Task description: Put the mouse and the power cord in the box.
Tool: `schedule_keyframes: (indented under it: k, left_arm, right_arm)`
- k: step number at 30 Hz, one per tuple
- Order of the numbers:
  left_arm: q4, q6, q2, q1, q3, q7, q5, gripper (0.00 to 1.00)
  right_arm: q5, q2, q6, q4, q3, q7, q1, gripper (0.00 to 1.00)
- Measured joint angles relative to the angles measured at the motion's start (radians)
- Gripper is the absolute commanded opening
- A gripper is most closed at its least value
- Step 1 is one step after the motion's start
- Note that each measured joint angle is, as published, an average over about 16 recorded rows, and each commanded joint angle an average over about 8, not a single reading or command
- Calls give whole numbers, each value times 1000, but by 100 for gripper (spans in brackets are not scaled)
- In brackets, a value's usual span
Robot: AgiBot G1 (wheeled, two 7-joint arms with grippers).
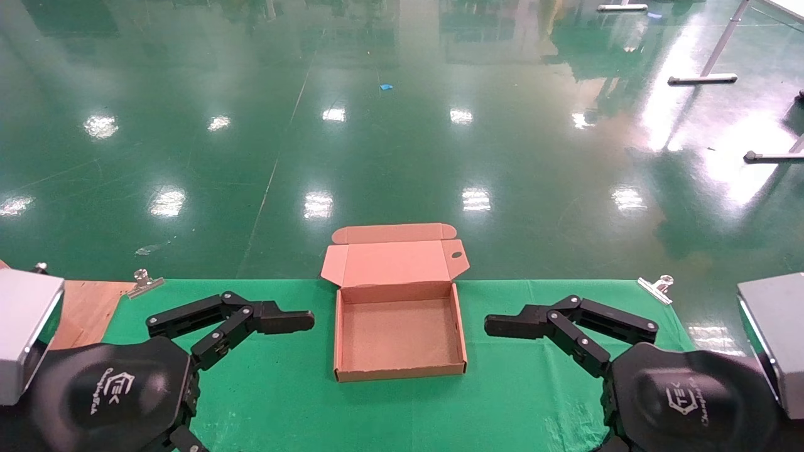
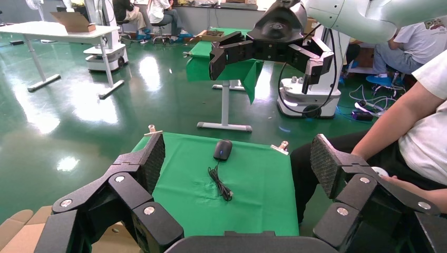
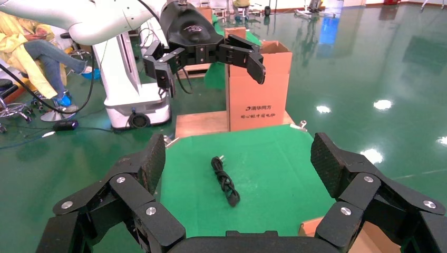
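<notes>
The box (image 1: 402,371) lies open and empty in the middle of the green cloth, its lid folded back. My left gripper (image 2: 240,161) hovers open to the box's left. My right gripper (image 3: 241,158) hovers open to its right. The mouse (image 2: 223,149) shows only in the left wrist view, on the cloth on the far side of the box under the right gripper, with its thin wire (image 2: 220,182) bunched beside it. The power cord (image 3: 225,182) shows only in the right wrist view, a twisted black bundle with its plug (image 3: 217,159), on the cloth below the left gripper.
Metal clips (image 1: 655,287) pin the cloth at the table's far corners. A tall cardboard carton (image 3: 258,87) stands on a wooden board (image 1: 85,307) off the cloth's left end. A seated person (image 2: 416,121) is close to the table's right end.
</notes>
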Motion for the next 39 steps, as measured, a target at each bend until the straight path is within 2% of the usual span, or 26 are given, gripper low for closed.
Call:
schedule_keyframes:
  k: [39]
  left_arm:
    - [-4, 3, 1, -6, 9, 0, 19, 100]
  right_arm:
    - [-11, -1, -3, 0, -4, -5, 2, 100]
